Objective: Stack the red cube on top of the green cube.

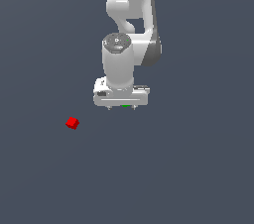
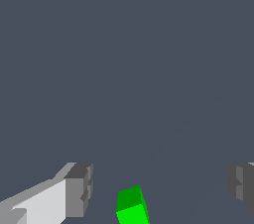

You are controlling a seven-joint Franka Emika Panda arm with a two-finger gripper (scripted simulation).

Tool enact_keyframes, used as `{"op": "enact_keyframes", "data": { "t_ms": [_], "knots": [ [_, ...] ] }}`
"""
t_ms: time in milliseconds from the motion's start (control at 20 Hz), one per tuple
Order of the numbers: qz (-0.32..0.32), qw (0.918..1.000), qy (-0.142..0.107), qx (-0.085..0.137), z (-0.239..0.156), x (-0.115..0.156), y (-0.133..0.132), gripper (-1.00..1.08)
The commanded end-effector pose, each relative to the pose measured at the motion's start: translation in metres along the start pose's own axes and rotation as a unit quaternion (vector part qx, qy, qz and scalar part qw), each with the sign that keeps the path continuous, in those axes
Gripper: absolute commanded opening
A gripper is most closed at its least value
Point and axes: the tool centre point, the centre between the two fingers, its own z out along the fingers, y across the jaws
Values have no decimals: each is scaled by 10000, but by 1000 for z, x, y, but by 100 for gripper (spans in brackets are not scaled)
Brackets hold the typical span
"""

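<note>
Plain dark-grey counter. Gripper [image 1: 121, 107] hangs with jaws wide apart, holding nothing, above the green cube [image 2: 132, 207]. Red cube [image 1: 72, 123] lies well apart, toward the exterior view's left. Recommend travelling over it, centring, then descending.

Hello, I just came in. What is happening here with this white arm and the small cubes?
A simulated white arm is set to stack the red cube on the green cube. Its gripper is open and holds nothing. In the wrist view the green cube lies between the spread fingers, untouched. The red cube sits apart on the floor, toward the exterior view's left. Nothing is stacked yet.
</note>
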Motion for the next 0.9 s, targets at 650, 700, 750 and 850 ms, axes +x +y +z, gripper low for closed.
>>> {"op": "enact_keyframes", "data": {
  "t_ms": [650,700,750,850],
  "knots": [
    [1169,9931,-30,-59,74,2,212,100],
    [1218,9925,-31,-60,77,1,221,100],
    [1262,9920,-32,-60,80,0,229,100],
    [1332,9911,-33,-61,84,-1,241,100]
  ]
}}
